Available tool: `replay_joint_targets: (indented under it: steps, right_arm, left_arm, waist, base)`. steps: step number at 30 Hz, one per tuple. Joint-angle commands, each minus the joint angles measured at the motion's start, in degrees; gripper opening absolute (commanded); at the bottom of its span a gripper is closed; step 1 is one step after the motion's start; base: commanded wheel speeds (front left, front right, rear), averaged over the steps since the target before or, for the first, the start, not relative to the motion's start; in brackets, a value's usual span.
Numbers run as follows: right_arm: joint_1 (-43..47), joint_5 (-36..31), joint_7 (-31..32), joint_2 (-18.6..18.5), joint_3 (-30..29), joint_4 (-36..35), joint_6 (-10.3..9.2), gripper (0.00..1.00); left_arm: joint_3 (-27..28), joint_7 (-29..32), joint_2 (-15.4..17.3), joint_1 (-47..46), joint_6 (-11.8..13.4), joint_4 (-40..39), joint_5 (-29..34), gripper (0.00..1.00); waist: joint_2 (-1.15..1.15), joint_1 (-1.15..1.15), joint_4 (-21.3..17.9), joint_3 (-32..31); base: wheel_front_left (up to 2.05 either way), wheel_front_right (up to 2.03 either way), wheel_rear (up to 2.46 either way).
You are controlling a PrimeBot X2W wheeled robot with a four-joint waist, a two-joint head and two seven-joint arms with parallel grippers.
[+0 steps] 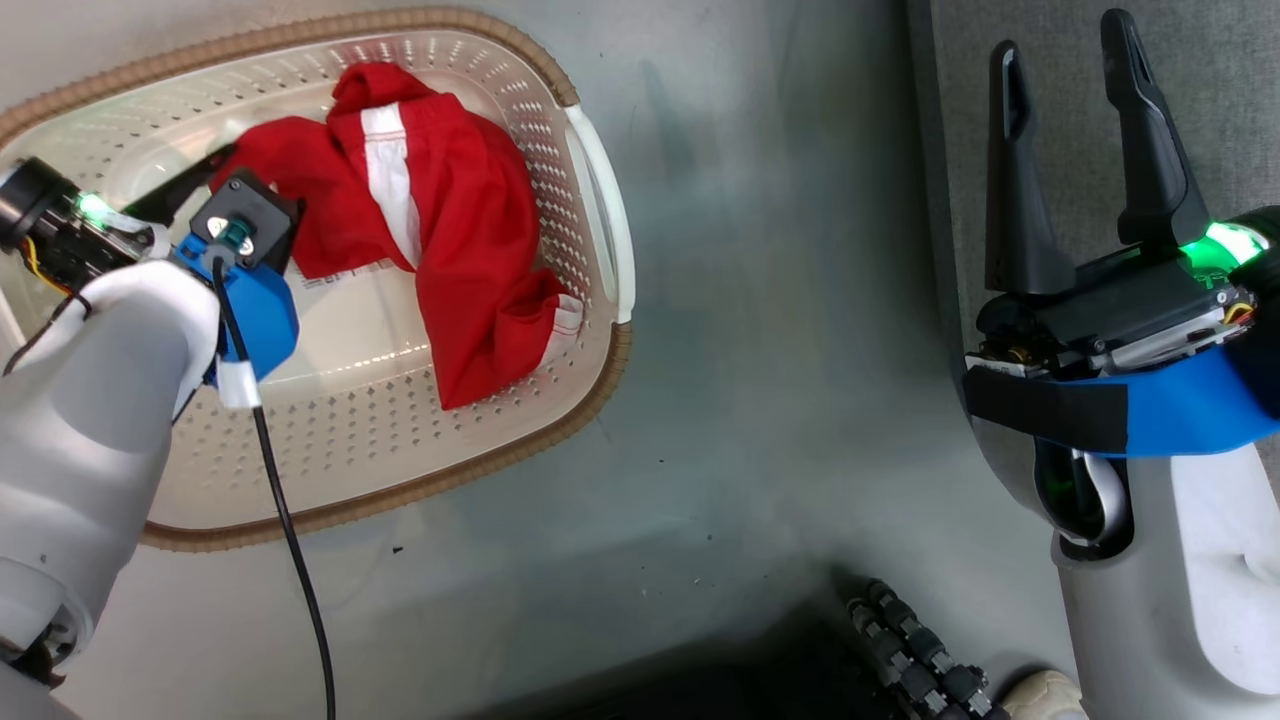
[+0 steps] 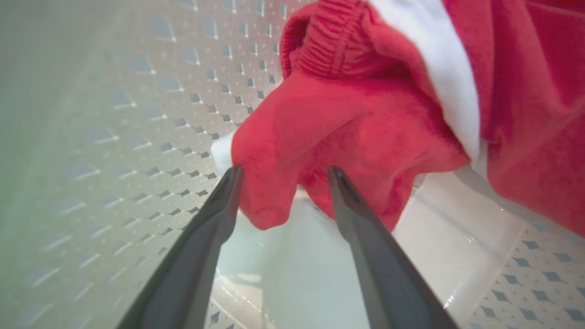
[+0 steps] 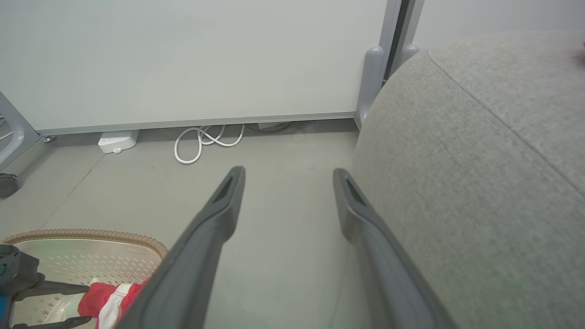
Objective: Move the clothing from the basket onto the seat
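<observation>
The clothing (image 1: 440,220), bright red with a white stripe, lies crumpled in the cream perforated basket (image 1: 600,190) on the floor at the left. My left gripper (image 1: 215,165) reaches into the basket at the clothing's left end. In the left wrist view my left gripper (image 2: 285,171) is open, its fingertips on either side of a hanging red fold of the clothing (image 2: 347,137) without pinching it. My right gripper (image 1: 1065,45) stands open and holds nothing, up beside the edge of the grey seat (image 1: 1220,100). The right wrist view shows my right gripper (image 3: 288,172) open, next to the seat (image 3: 480,183), with the basket (image 3: 91,235) far below.
Bare grey floor (image 1: 780,350) separates basket and seat. A black cable (image 1: 290,540) trails from my left wrist across the basket rim. A white wall panel, its grey post (image 3: 371,82), a coiled white cable (image 3: 201,141) and a small white box (image 3: 118,140) lie beyond.
</observation>
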Motion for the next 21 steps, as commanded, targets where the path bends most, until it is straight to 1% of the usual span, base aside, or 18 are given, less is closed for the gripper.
replay_joint_targets:
  steps: [1, 13, 21]
  right_arm:
    - [-1.15, 0.27, -0.21, 0.05, 0.0, -0.47, 0.01, 1.0]
    - [-1.2, 1.22, -0.2, 0.06, 0.57, -1.13, 0.01, 1.0]
    - [-1.25, 1.71, -0.2, 0.06, 0.87, -1.18, 0.01, 1.0]
  left_arm:
    - [0.05, 0.35, 0.01, -1.39, 0.28, 0.79, 0.03, 1.0]
    - [-2.22, 0.78, -2.04, -4.17, 0.45, 2.55, 1.58, 1.0]
    - [-3.41, 3.58, -2.48, -4.45, 0.05, 3.06, 2.34, 1.0]
  waist:
    - [0.0, -0.01, -0.31, 0.75]
    - [0.0, -0.01, -1.1, 3.39]
    - [0.0, -0.01, -2.56, 5.03]
  base:
    - [0.0, 0.0, 0.0]
    - [0.0, 0.0, 0.0]
    - [0.0, 0.0, 0.0]
